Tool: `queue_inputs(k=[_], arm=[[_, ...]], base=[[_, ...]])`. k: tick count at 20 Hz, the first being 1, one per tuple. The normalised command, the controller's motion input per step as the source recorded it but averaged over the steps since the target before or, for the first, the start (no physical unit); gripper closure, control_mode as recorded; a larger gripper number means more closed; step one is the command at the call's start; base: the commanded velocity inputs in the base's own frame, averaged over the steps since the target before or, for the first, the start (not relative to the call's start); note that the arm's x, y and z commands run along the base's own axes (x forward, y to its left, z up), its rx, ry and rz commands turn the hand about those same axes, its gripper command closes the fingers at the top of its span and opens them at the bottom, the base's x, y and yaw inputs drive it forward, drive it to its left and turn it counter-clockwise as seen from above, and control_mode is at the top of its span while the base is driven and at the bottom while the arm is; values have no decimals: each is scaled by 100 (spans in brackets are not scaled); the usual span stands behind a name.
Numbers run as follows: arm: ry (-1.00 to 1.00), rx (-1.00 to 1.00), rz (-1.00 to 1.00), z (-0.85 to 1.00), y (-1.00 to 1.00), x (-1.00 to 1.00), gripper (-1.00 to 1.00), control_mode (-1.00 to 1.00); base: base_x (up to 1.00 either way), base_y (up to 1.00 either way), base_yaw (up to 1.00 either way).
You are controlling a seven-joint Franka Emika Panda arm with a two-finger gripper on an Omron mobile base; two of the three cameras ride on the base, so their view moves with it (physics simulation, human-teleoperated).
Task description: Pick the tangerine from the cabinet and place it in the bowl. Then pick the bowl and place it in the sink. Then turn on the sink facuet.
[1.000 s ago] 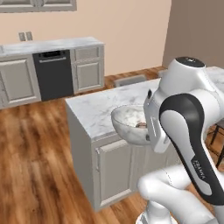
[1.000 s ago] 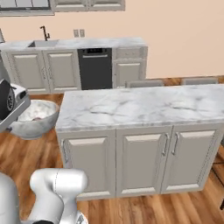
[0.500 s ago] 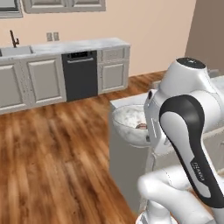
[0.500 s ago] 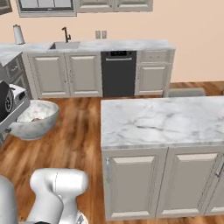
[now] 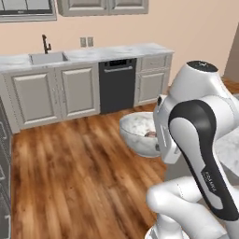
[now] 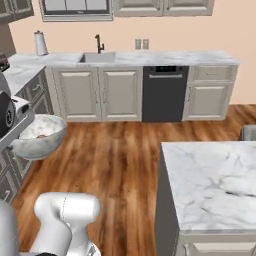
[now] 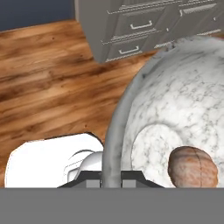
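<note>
- The gripper (image 7: 111, 177) is closed on the rim of the bowl (image 7: 175, 100); in the hand view its two dark tips stand on either side of the grey rim, one inside and one outside.
- The tangerine (image 7: 192, 166) lies inside the bowl, on its bottom, near the held side of the rim. So the first part of the task looks done.
- The bowl (image 5: 139, 133) hangs in the air over the wooden floor (image 5: 79, 172), beside the white arm (image 5: 200, 140). It touches no counter.
- The step in hand, I judge, is to carry the bowl to the sink (image 6: 97, 58), which is well apart, in the counter at the far wall.
- To do it well, the bowl should be kept level, because a one-sided grip on the rim lets it tip and the fruit may roll out.
- The approach should bring the bowl over the basin and clear of the faucet (image 6: 99, 44), then lower it before the jaws open.
- The hand view gives the grip and the fruit clearly; the base views do not show the finger tips on the rim.
- The left base view shows the sink (image 5: 48, 58) and the black faucet (image 5: 45, 44) to the far left, with the dishwasher (image 5: 116, 85) between.
- The right base view shows the bowl (image 6: 37, 136) at the left edge and the marble island (image 6: 210, 185) at the right, which the hand view lacks.
</note>
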Motion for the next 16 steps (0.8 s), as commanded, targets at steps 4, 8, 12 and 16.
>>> queue_inputs(k=[4,8,12,16], arm=[[0,0,0,0,0,0,100,100],[0,0,0,0,0,0,100,100],[0,0,0,0,0,0,100,100],[0,0,0,0,0,0,100,100]], base=[[100,80,12],[100,44,10],[100,5,4],[100,0,0]])
